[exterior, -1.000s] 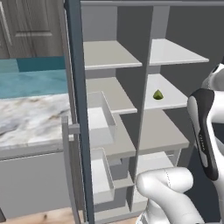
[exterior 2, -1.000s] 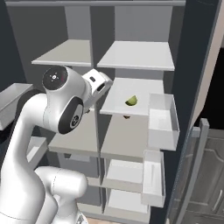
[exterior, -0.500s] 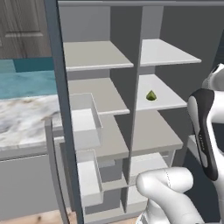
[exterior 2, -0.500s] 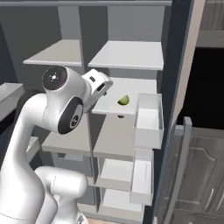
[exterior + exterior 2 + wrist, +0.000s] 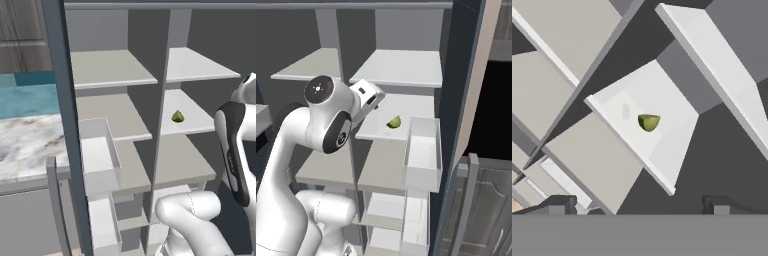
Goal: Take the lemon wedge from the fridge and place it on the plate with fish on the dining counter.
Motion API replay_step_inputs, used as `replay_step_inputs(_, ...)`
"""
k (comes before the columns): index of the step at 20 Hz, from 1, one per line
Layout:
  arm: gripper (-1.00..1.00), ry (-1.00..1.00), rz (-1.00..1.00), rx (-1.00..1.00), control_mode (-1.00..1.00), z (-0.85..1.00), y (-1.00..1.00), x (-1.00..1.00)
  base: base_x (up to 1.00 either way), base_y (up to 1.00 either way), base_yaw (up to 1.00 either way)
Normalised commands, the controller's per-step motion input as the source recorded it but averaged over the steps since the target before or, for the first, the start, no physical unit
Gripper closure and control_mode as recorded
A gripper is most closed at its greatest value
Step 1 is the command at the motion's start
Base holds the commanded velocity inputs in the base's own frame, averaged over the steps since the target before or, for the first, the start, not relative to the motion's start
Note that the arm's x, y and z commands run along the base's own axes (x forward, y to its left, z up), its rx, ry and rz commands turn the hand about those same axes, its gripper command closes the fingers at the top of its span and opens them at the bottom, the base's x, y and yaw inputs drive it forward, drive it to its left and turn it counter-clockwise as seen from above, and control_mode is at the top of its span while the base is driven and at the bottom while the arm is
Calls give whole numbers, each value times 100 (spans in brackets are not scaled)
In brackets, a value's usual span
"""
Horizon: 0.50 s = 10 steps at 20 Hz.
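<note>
Yellow-green lemon wedge (image 5: pixel 177 117) upright on fridge (image 5: pixel 117 70) shelf, tip up

No readable text — no labels anywhere.

left base: faces fridge (image 5: pixel 150 125) from left
right base: faces it from right
hand: rolled, nearer
shared: lemon wedge (image 5: pixel 177 117) shelf

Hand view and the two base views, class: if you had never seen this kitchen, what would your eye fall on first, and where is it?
First, the tiny yellow-green lemon wedge, alone on a pale grey shelf in the right column of the open slate-blue fridge. Next, the white robot arm rising in front of the shelves, its open gripper aimed at the wedge and not touching it.
</note>
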Motion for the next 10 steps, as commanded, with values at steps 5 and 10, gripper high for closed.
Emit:
replay_step_inputs(5,-100,0,0,0,100,0,0,0,40,0,0)
replay_step_inputs(10,-100,0,-4,4,-100,-1,0,1,16,0,0)
